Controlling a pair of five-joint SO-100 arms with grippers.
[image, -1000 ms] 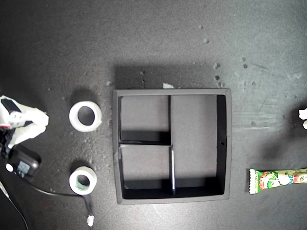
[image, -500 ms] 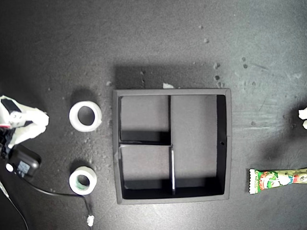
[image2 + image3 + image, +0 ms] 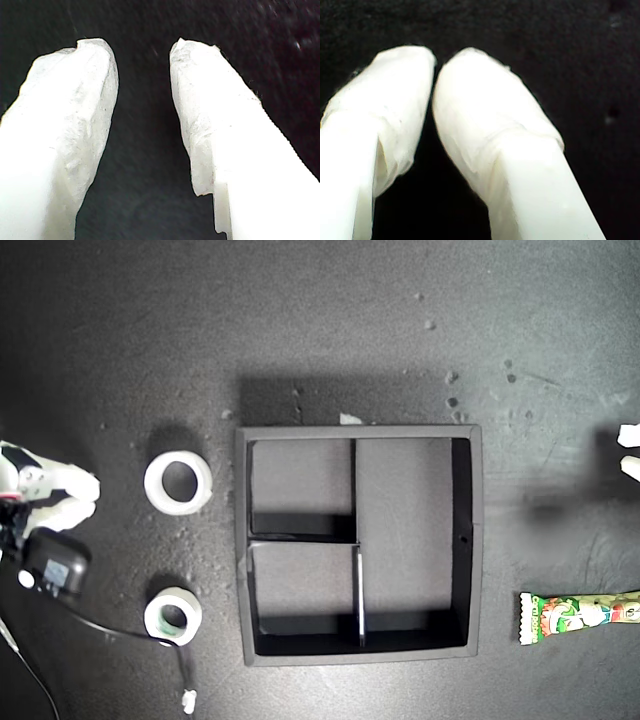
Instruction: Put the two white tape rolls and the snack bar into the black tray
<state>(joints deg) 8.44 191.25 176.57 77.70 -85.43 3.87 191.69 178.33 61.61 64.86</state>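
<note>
Our first gripper (image 3: 142, 67): jaws apart, empty; second gripper (image 3: 434, 75): jaws nearly shut, empty. Snack bar (image 3: 580, 614) lies lengthwise at exterior view's lower right, outside tray (image 3: 476, 540); nearer arm unclear.

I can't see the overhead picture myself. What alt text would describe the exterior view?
A square black tray with three empty compartments sits mid-frame on a dark surface. Two white tape rolls lie at the exterior view's left, a wider roll above a smaller green-cored roll. A snack bar lies at the lower right, and white robot parts show at both side edges.
</note>
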